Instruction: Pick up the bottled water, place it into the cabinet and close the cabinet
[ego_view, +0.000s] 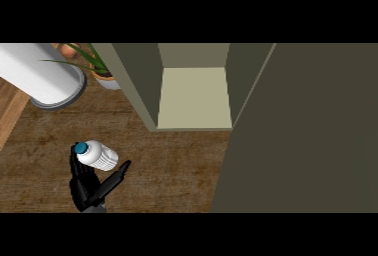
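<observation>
Upper left of frame: big white cylinder (40, 75) w/ grey end rim, standing on wooden tabletop (177, 165); just right of it a potted plant (92, 65), partly hidden behind cabinet wall.

Lower left: bottled water (97, 155), white body w/ blue cap, tilted, cap toward left. Left hand (90, 186) coming in from lower edge, black fingers curled along bottle's left side, thumb on right side below the body, hand still open, not yet holding the bottle. Cannot tell if bottle is lifted or touches the tabletop.

Upper centre: cabinet (193, 95), open, pale shelf floor inside, well apart from bottle, up and to the right. Right half of frame: large dark panel (310, 130), prob. the open cabinet door, from top to lower edge.

Right hand: not seen anywhere.

Handling, as judgement: plastic bottle prob. light to medium, stiff enough but smooth and round, so may slip or roll in fingers. Best to hold around mid body, not at cap; keep upright when putting on shelf, since narrow base could tip.
</observation>
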